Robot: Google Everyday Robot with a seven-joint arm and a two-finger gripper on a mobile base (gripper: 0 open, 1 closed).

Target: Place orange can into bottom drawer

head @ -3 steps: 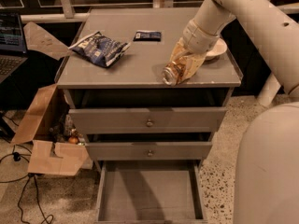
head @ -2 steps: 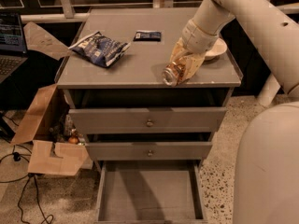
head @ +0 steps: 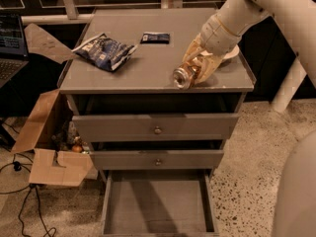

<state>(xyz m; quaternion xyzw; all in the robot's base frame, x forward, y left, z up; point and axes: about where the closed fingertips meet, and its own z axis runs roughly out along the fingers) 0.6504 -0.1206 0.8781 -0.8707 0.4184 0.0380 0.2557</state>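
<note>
The orange can [head: 184, 75] is held on its side just above the front right of the grey cabinet top [head: 148, 70], silver end facing the front. My gripper [head: 198, 67] is around the can, with cream fingers [head: 207, 73] on both sides of it, closed on it. The bottom drawer [head: 158, 209] is pulled open below, a wide grey tray with a bare floor, directly under the cabinet front.
A blue snack bag [head: 104, 51] and a small dark packet [head: 155, 37] lie on the top. A cream bowl [head: 231, 54] sits behind my wrist. Two upper drawers [head: 157, 128] stand slightly open. An open cardboard box [head: 49, 147] and cables lie at the left on the floor.
</note>
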